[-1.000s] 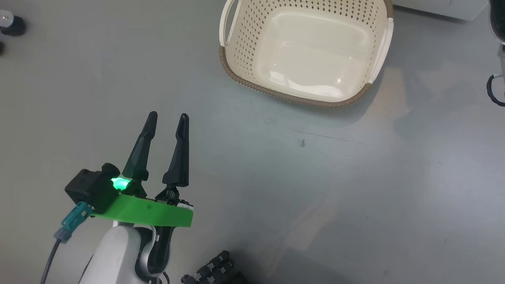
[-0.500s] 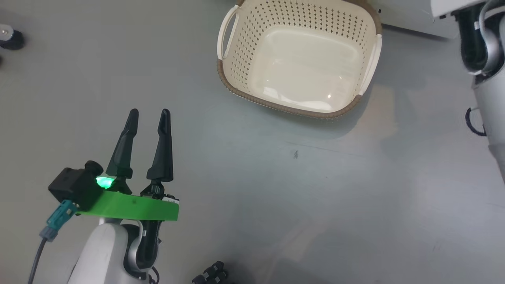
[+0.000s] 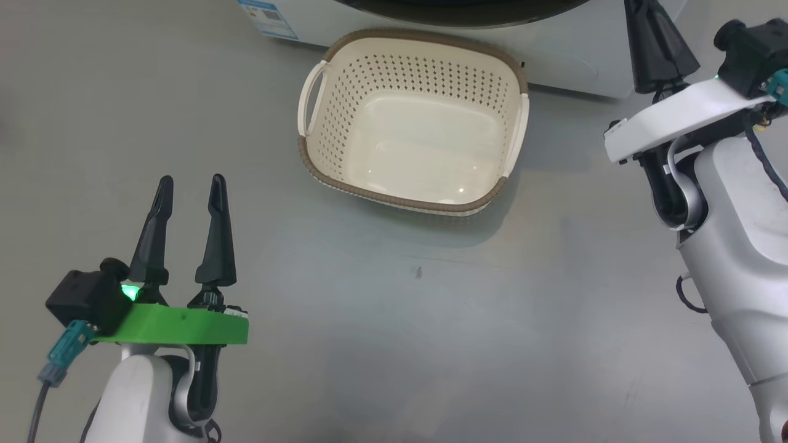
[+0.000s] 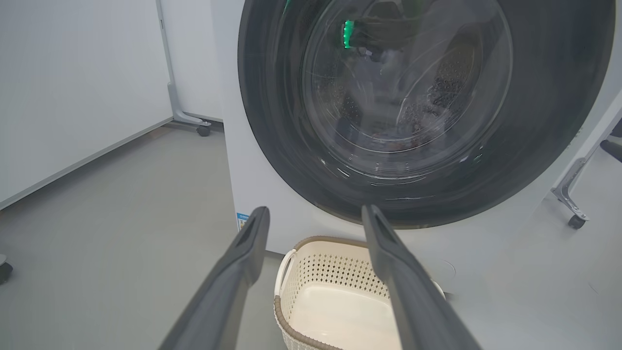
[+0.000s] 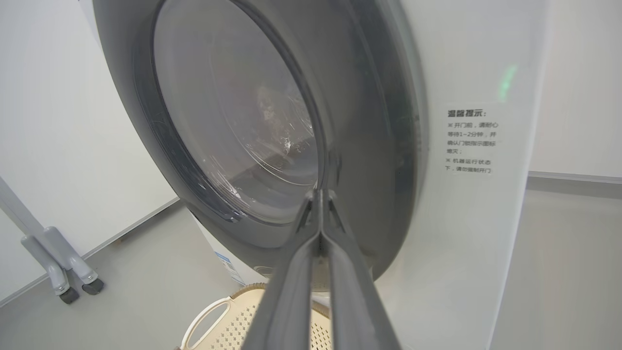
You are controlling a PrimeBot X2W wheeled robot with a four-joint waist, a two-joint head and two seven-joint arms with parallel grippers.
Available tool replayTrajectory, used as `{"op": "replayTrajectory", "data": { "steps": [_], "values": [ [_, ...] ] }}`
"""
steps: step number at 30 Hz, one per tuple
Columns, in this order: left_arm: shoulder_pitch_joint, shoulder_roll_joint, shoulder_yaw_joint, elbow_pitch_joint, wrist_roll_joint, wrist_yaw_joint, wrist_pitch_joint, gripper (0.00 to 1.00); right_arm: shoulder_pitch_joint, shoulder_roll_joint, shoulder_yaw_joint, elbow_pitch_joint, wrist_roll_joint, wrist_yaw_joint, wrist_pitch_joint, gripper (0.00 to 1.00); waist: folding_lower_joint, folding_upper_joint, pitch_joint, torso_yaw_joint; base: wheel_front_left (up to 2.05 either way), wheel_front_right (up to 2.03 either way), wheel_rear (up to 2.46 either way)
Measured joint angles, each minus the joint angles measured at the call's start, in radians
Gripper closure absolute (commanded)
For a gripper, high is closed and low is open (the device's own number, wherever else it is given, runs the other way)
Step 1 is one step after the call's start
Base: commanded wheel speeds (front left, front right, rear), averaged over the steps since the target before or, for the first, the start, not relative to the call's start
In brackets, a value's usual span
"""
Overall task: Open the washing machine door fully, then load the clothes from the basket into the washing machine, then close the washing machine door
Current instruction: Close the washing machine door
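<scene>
The basket stands empty on the grey floor just in front of the washing machine. The washing machine door lies flat against the machine front, its glass dim and blurred. The clothes are not to be made out. My left gripper hovers open over the floor, left of and nearer than the basket, and points at the door. My right gripper is raised at the right, its tips cut off by the top edge. In the right wrist view its fingers are pressed together close before the door's black rim.
A blue label marks the machine's lower left corner and a text sticker its front. Wheeled stand feet flank the machine. White wall panels stand at the left. Bare floor lies between my arms.
The head camera has swung up: the basket sits lower and further left in view, and the machine's base and my right arm have come into view. The left gripper stays open.
</scene>
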Motion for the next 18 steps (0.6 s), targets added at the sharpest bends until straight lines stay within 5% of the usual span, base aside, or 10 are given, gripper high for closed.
{"op": "replayTrajectory", "data": {
  "steps": [2,3,4,5,18],
  "values": [
    [0.008,0.000,0.013,0.002,0.012,0.000,0.000,0.00,0.030,0.009,-0.012,-0.007,0.010,0.000,0.000,1.00,0.0000,0.0001,-0.017,-0.019,0.00,0.00,0.00],
    [0.014,0.000,0.018,0.003,0.017,0.000,0.000,0.00,0.044,0.012,-0.019,-0.015,0.011,0.000,0.000,0.75,0.0000,0.0001,-0.025,-0.029,0.00,0.00,0.00],
    [0.020,0.000,0.024,0.004,0.027,0.000,0.000,0.00,0.056,0.016,-0.027,-0.023,0.011,0.000,0.000,0.26,0.0000,0.0000,-0.033,-0.040,0.00,0.00,0.00],
    [0.025,0.000,0.031,0.004,0.039,0.000,0.000,0.00,0.066,0.021,-0.034,-0.033,0.011,0.000,0.000,0.00,0.0000,0.0000,-0.041,-0.050,0.00,0.00,0.00],
    [0.062,0.001,0.106,-0.002,0.103,0.000,0.000,0.00,0.236,0.065,-0.134,-0.131,-0.001,-0.001,-0.001,0.00,-0.0001,0.0000,-0.135,-0.201,0.00,0.00,0.00]
  ]
}}
